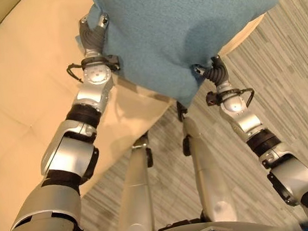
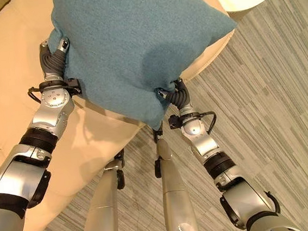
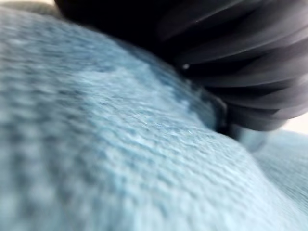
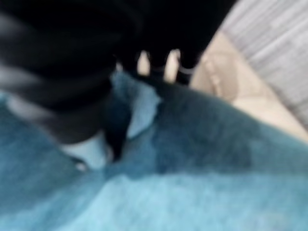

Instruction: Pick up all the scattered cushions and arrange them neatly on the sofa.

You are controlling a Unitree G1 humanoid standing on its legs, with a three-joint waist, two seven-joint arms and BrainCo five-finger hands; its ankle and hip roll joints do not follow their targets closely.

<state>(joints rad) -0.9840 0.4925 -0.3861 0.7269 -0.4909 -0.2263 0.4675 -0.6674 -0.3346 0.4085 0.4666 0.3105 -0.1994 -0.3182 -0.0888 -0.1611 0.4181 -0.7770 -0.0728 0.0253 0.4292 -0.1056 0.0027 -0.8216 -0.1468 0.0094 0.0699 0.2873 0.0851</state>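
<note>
A teal cushion [image 2: 136, 46] was held above the cream sofa [image 2: 11, 107], gripped by the left hand [image 2: 53, 57] at nine o'clock and the right hand [image 2: 175, 95] at five o'clock; both hands' fingers were about half closed.

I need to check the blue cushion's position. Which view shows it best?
The right eye view: the whole blue cushion shows above the cream sofa. The left eye view crops its top; both wrist views show fabric close up.

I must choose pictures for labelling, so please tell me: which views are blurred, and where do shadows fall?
Left wrist view: the teal cushion is very close, its weave soft and out of focus. Right wrist view: blurred all over, the robot hand's cover a dark smear. Both eye views: sharp; a darker patch lies on the cushion's lower part, and the left arm's shadow falls on the cream sofa.
</note>
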